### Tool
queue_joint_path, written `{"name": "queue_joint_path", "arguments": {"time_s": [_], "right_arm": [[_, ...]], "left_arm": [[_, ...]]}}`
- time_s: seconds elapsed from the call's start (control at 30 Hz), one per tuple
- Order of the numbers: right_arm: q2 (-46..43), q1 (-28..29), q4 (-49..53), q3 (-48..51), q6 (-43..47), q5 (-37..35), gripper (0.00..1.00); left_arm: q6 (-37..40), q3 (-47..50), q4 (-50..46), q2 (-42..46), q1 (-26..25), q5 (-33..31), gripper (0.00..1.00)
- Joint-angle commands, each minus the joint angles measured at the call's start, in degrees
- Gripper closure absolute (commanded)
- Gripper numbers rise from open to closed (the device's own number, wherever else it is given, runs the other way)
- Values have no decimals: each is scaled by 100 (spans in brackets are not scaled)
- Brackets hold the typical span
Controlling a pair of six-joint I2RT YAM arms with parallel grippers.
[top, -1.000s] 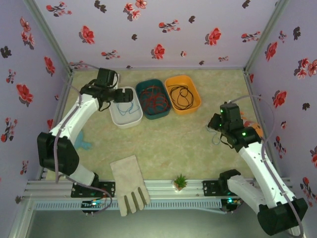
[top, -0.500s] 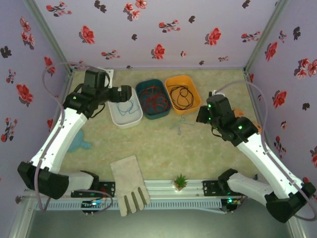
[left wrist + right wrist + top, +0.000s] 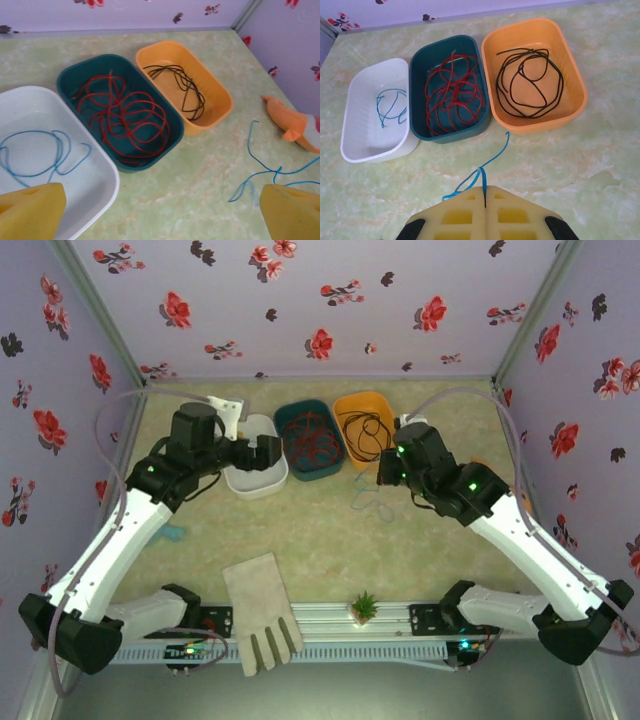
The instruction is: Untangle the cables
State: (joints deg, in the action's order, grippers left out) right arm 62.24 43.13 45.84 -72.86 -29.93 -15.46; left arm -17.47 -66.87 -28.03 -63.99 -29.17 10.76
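Fingers of left gripper spread wide over white tub containing first blue cable; right gripper pinched on second blue cable; teal tub, red cable; orange tub, black cable.

Overhead view, upper centre: three plastic bins side by side, white, teal and orange, on a pale green marbled bench. Lower centre: a beige glove, fingers towards the bottom edge, near a small green plant. Left wrist view, right edge: an orange toy fish. Walls: lilac, with red flowers.
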Motion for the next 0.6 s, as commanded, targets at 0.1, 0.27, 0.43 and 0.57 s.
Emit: {"name": "queue_joint_path", "arguments": {"time_s": [0.1,0.27,0.43,0.57], "right_arm": [[-308,37,273,-279,248,-21,100],[-450,37,282,-363,394,-155,100],[-503,37,152,-447,545,-241,100],[-452,30,-76,-592,641,-243,100]], "left_arm": [[7,844,1661,43,-185,971,0],[3,1465,2949,-151,-220,1650,0],[341,1702,3441,-356,-372,1799,0],[635,1886,3896,-503,-534,1811,0]]}}
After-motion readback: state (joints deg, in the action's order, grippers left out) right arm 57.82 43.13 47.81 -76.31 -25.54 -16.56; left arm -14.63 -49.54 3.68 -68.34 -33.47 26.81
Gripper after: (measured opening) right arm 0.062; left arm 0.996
